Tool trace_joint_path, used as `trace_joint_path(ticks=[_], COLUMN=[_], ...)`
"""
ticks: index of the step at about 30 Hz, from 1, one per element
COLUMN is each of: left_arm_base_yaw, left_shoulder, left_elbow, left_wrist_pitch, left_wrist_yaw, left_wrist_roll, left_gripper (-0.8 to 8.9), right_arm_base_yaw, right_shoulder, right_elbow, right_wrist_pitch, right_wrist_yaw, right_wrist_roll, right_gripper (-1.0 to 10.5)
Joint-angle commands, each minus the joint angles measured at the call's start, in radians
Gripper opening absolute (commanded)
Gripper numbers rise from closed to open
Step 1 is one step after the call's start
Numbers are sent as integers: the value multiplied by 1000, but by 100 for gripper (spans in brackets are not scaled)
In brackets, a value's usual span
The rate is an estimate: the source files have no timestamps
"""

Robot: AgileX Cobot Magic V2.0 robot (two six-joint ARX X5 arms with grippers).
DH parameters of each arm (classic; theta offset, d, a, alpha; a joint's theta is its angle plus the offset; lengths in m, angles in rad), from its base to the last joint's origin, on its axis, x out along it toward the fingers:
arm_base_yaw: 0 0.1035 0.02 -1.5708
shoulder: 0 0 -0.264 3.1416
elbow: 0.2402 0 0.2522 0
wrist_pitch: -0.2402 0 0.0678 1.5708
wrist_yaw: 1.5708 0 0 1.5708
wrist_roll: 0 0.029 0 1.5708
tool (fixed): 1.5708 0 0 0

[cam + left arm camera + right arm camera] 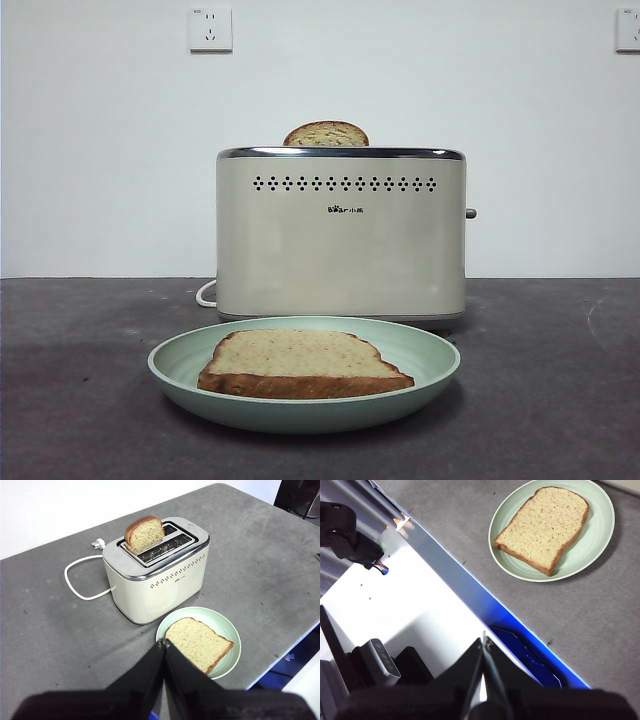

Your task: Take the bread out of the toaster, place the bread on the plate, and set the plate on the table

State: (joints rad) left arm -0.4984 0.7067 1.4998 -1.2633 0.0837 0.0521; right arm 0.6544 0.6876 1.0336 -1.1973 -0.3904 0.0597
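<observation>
The bread [300, 362] lies flat on the pale mint-green plate [430, 358], which rests on the dark grey table [560, 400] in front of the cream toaster [340, 235]. The bread [198, 643] and plate [227, 630] also show in the left wrist view, and in the right wrist view the bread [543, 527] lies on the plate [600, 530]. My left gripper [164, 645] is shut and empty, hovering high and back from the plate. My right gripper [483, 642] is shut and empty, off the table's edge.
A second slice with a narrower top [326, 134] stands in the toaster's back slot [144, 534]. A white power cord [75, 580] loops on the table beside the toaster's left end. The table's blue-trimmed edge [485, 605] runs near the plate. Wall sockets [210, 28] are behind.
</observation>
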Motion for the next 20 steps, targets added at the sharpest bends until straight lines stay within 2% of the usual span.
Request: trace_joint_path(ticks=[1,16,20], left_arm_base_yaw=[3,3,3], left_shoulder=[-2,-2,-2], left_elbow=[-2,-2,-3], left_wrist_pitch=[4,5,35], left_wrist_yaw=[-3,-3,-8], left_wrist_roll=[-3,-3,26], left_gripper=[-4,-4,-4], right_arm_base_yaw=[1,1,1], right_shoulder=[-3,-3,-3], right_elbow=[-4,-4,-4], right_wrist_pitch=[3,3,3], right_wrist_yaw=[4,3,3], right_wrist_roll=[-5,-5,-5], right_gripper=[2,2,2])
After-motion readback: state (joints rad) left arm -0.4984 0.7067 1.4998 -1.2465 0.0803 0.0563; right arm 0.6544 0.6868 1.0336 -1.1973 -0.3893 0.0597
